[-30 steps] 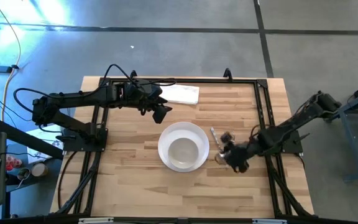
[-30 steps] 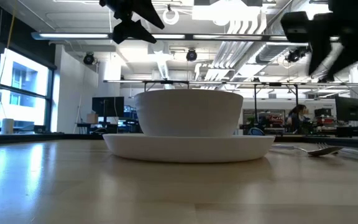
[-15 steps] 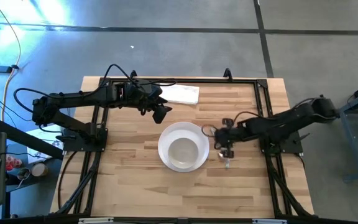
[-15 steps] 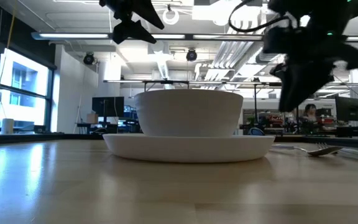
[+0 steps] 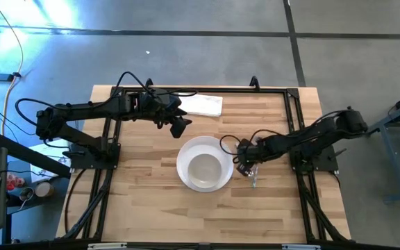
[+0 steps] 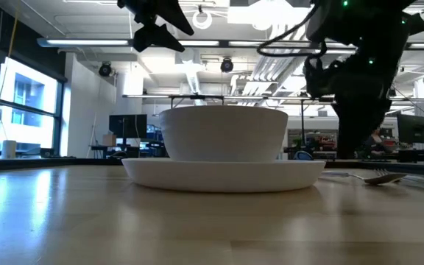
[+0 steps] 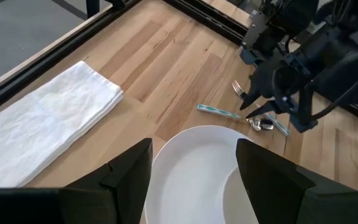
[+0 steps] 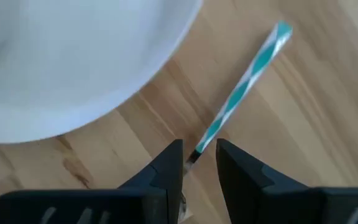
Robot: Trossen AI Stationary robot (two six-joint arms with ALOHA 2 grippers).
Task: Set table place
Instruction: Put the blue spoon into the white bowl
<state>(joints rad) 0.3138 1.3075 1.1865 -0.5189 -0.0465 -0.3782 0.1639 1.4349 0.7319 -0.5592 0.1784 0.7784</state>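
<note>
While the left gripper (image 5: 180, 126) hangs over the bench (image 5: 151, 208) with fingers spread, between a folded napkin (image 5: 201, 104) and the plate (image 5: 222, 182), the high view puts the right gripper (image 5: 244, 165) low beside that plate, which carries the bowl (image 5: 204, 169). In the low view the bowl (image 6: 224, 133) sits on the plate (image 6: 223, 174) and a fork (image 6: 377, 177) lies off to one side. The left wrist view shows the spoon (image 7: 238, 116) near the plate's rim with the fork (image 7: 236, 87) just beyond it; the right wrist view shows its fingers (image 8: 166, 169) nearly clenched around the spoon's striped handle (image 8: 244, 83), though whether they touch it cannot be told.
</note>
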